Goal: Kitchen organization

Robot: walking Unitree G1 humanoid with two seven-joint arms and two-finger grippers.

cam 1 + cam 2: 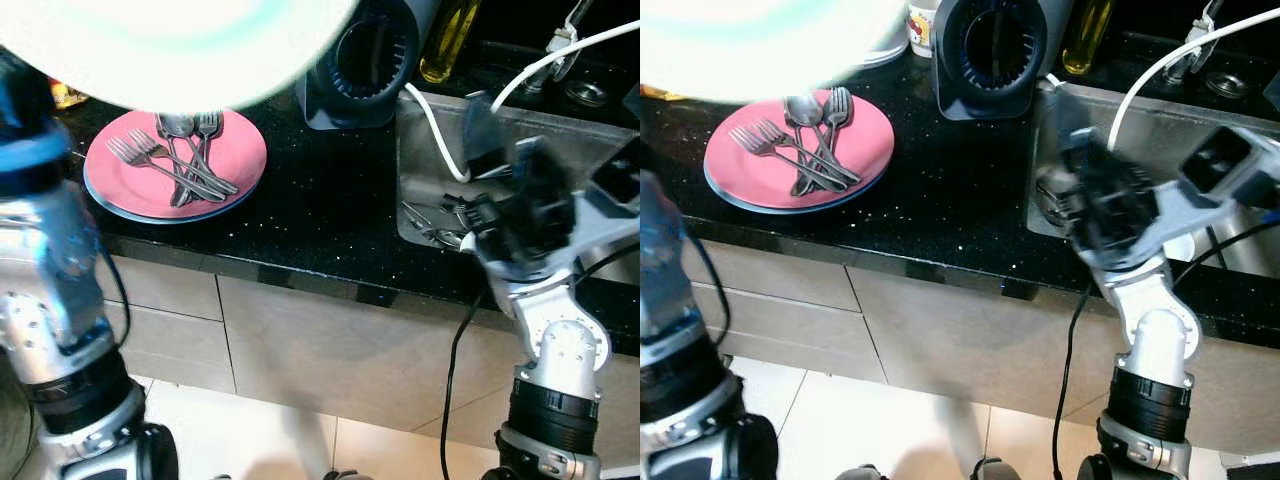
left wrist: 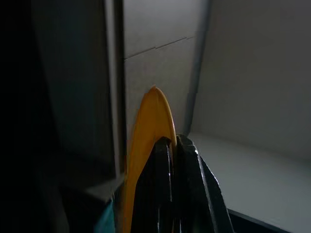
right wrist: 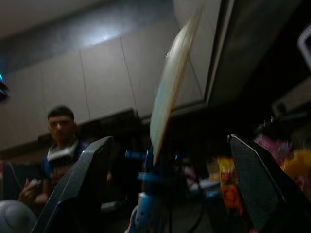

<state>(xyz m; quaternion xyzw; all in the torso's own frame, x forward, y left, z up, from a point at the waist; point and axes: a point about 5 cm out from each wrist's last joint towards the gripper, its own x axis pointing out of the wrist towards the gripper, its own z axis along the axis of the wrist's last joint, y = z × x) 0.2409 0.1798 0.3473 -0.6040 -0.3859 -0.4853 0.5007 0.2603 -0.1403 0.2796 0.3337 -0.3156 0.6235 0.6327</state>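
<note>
Left wrist view: a yellow plate (image 2: 148,145) is pinched on edge by the left gripper (image 2: 174,145), raised near the head camera. Below, the pink plate (image 1: 225,160) with forks (image 1: 175,165) is best cleared widely. Farther off, the right gripper (image 3: 170,189) is held spread, empty, by the sink (image 1: 425,180).

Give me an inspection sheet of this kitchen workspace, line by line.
Surface: black speckled countertop with a steel sink set in on the robot's right.
Job's things: pink plate stacked on a blue plate, carrying several forks and a spoon; more cutlery in the sink.
Clutter: dark round appliance, yellow bottle.
Grippers: left gripper shut on a yellow plate, raised edge-on; right gripper open, over the sink edge.
Cables: white cable running into the sink; black cable hanging by the right arm.
Surroundings: pale drawer fronts, tiled floor, a person in the background.
</note>
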